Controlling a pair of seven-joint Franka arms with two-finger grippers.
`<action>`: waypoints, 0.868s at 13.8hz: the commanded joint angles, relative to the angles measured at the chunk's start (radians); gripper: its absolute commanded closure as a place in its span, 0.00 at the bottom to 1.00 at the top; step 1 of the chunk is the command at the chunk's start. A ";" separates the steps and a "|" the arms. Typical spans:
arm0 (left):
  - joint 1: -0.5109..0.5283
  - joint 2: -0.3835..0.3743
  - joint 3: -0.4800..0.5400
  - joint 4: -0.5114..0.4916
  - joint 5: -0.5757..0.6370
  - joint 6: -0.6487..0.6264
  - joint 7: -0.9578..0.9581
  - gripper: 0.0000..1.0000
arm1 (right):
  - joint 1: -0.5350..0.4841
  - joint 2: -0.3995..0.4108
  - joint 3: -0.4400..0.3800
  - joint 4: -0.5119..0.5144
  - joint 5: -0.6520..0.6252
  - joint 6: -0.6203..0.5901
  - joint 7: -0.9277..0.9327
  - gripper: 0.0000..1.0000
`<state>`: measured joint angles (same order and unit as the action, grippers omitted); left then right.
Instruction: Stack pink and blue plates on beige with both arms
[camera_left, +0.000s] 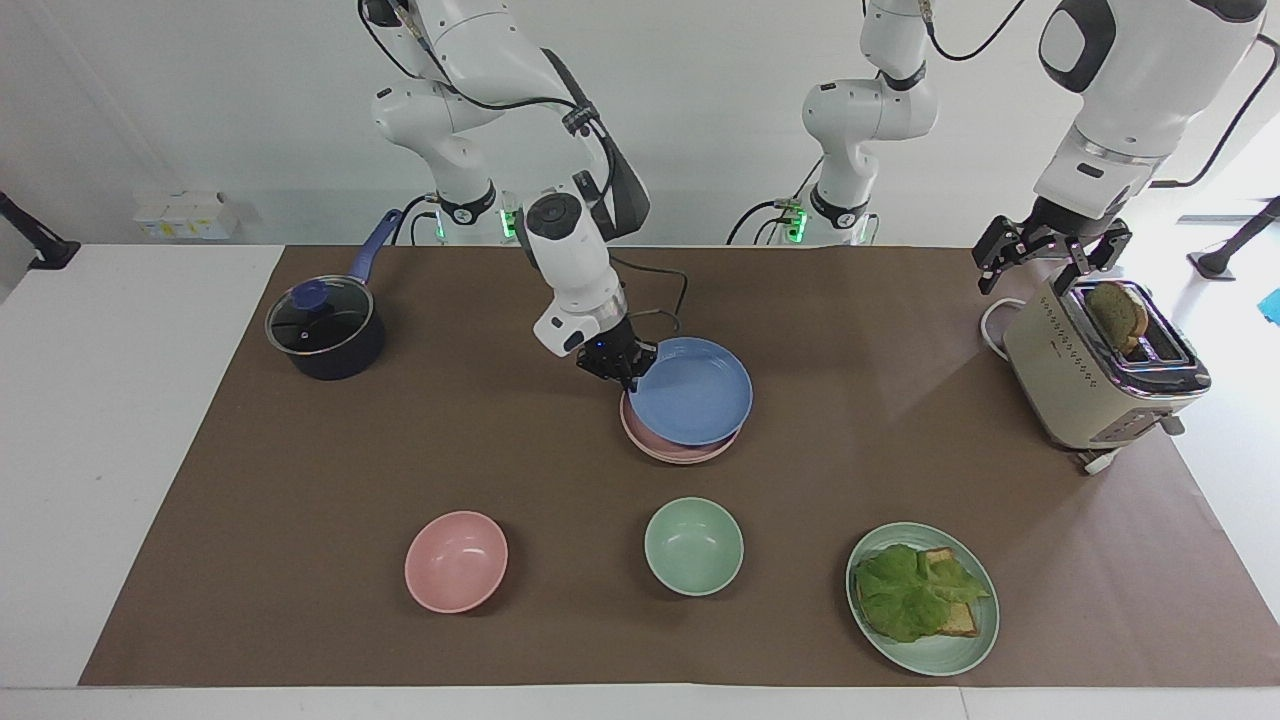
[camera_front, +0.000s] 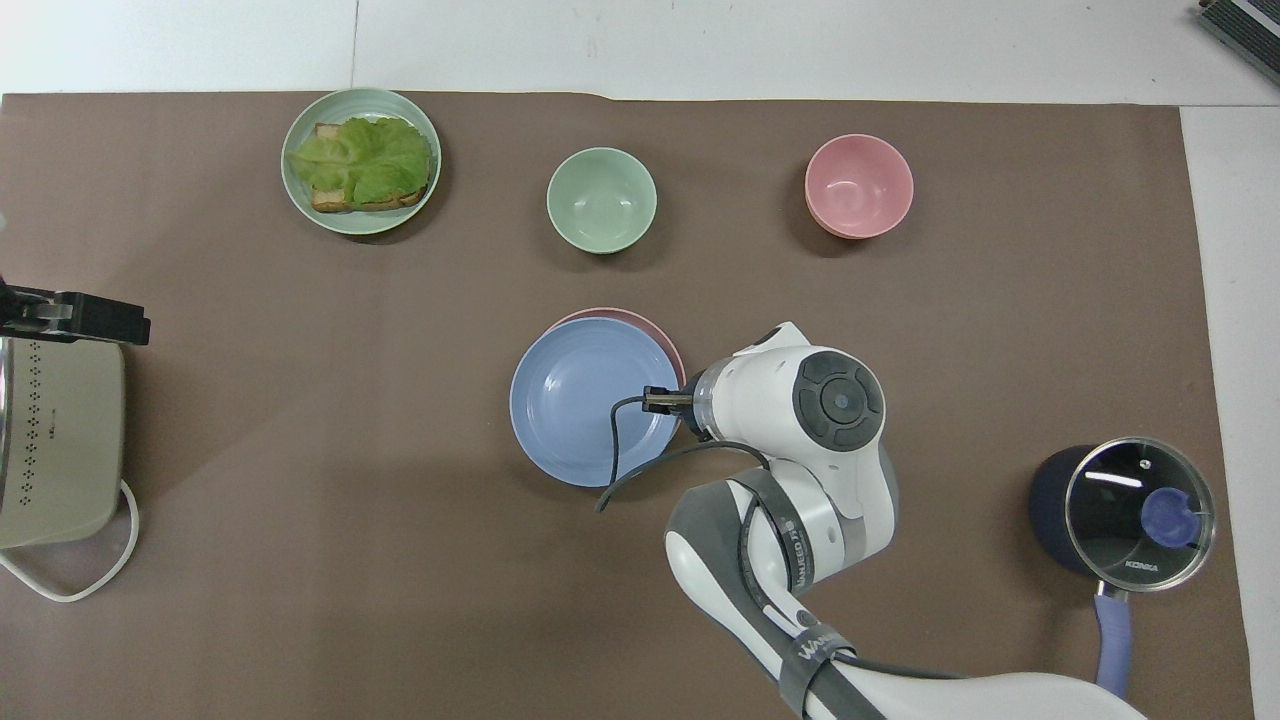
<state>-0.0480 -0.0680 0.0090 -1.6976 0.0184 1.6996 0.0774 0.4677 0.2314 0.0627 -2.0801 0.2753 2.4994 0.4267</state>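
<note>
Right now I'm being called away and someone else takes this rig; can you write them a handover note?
Right gripper: shut on the blue plate at its rim, mid-table.
Left gripper: open, over the toaster; that arm waits.
Blue plate is off-centre over the pink plate, shifted toward the robots; contact unclear.
No beige plate shows; it may lie under the pink.
Done: pink laid down.
Left: centre blue, release, withdraw.

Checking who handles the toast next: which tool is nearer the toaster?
Left. The left tool hangs over the toaster; the right tool grips the blue plate mid-table.
</note>
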 joint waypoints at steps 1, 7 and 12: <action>0.007 -0.006 -0.004 0.004 0.014 -0.014 0.010 0.00 | -0.009 -0.020 0.005 -0.020 0.036 0.001 -0.043 0.84; 0.005 -0.006 -0.004 0.004 0.014 -0.015 0.010 0.00 | -0.014 -0.020 0.000 0.006 0.021 0.001 -0.039 0.16; 0.005 -0.006 -0.004 0.004 0.014 -0.014 0.010 0.00 | -0.052 -0.044 -0.004 0.023 0.016 0.004 -0.042 0.13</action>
<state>-0.0480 -0.0680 0.0090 -1.6976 0.0184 1.6989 0.0774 0.4459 0.2130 0.0533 -2.0560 0.2754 2.4999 0.4224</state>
